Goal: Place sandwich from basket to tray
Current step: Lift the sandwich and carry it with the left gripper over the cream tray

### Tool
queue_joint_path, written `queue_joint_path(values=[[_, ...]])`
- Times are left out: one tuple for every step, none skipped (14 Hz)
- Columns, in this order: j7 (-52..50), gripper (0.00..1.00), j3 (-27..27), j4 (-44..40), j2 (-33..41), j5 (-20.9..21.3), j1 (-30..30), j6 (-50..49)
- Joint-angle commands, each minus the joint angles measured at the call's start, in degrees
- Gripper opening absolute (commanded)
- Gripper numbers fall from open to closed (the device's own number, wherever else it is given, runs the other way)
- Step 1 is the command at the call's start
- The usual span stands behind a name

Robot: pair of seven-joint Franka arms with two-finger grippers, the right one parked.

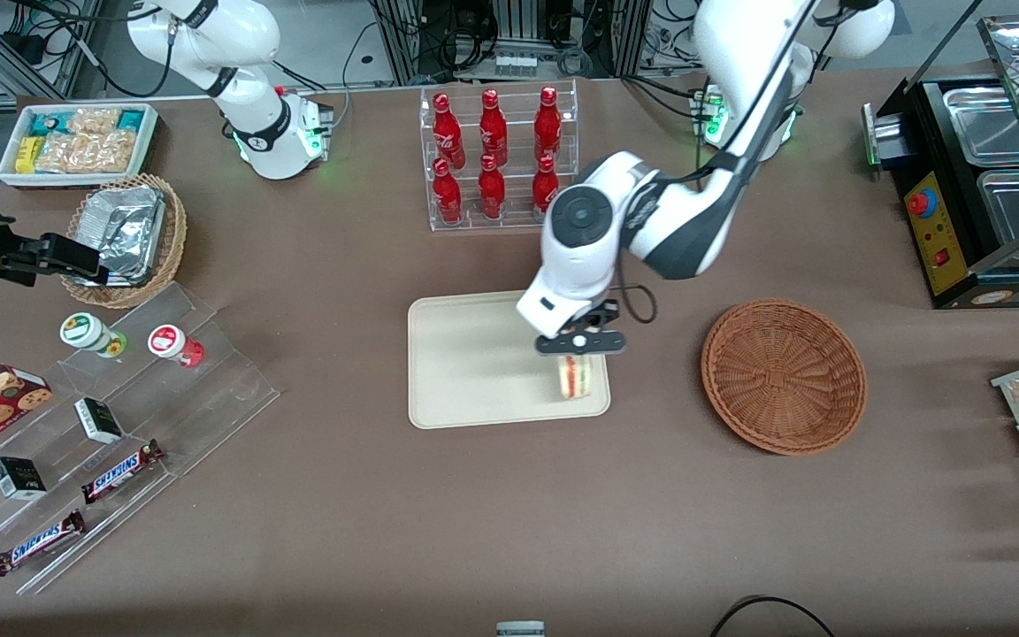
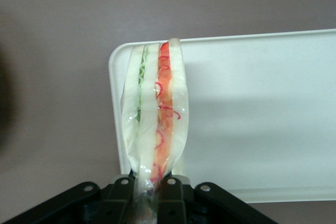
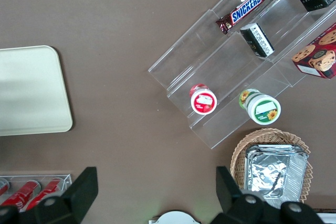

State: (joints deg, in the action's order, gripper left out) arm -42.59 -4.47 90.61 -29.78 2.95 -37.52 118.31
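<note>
The sandwich (image 1: 571,375), a wrapped pale wedge with red and green stripes, hangs from my left gripper (image 1: 580,347) over the tray's corner nearest the basket and the front camera. The gripper is shut on the wrap at the sandwich's end; in the left wrist view the sandwich (image 2: 155,114) hangs over the tray (image 2: 262,119), with the gripper (image 2: 148,188) pinching its wrap. The cream tray (image 1: 474,358) lies at the table's middle. The round reddish-brown basket (image 1: 784,376) sits empty beside the tray, toward the working arm's end.
A clear rack of red bottles (image 1: 496,159) stands farther from the front camera than the tray. Clear steps with snack bars (image 1: 111,416), a lighter wicker basket with foil containers (image 1: 125,234) and a white snack bin (image 1: 76,141) lie toward the parked arm's end. A black appliance (image 1: 978,186) stands at the working arm's end.
</note>
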Motion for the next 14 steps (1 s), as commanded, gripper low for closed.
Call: queue_joint_path(values=[[-1.7,0.0,0.7,-6.6,-5.4,-1.1,-3.0,-0.5],[-2.3,0.0,0.7,-7.8,-6.9,-1.1,-3.7,0.0],[-2.8,0.0,0.7,-8.3,-8.2,-1.1,-4.5,0.7],[-2.9,0.0,0.7,-8.3,-9.1,-1.1,-5.3,2.3],[-2.9,0.0,0.7,-8.3,-10.1,-1.1,-5.7,3.9],[-3.1,0.0,0.7,-8.3,-10.9,-1.1,-6.3,4.9],[-4.2,0.0,0.7,-8.3,-11.7,-1.0,-7.0,5.6],[-5.0,0.0,0.7,-8.3,-12.2,-0.9,-7.6,6.3],[-5.6,0.0,0.7,-8.0,-12.4,-0.8,-7.9,6.8],[-5.8,0.0,0.7,-8.0,-12.6,-1.1,-7.9,6.8],[-6.3,0.0,0.7,-7.9,-12.7,-1.1,-7.9,6.8],[-7.1,0.0,0.7,-7.8,-12.7,-1.0,-8.0,6.8],[-7.8,0.0,0.7,-7.8,-12.7,-1.0,-8.4,6.8],[-8.6,0.0,0.8,-7.6,-12.7,-1.1,-8.6,6.8]])
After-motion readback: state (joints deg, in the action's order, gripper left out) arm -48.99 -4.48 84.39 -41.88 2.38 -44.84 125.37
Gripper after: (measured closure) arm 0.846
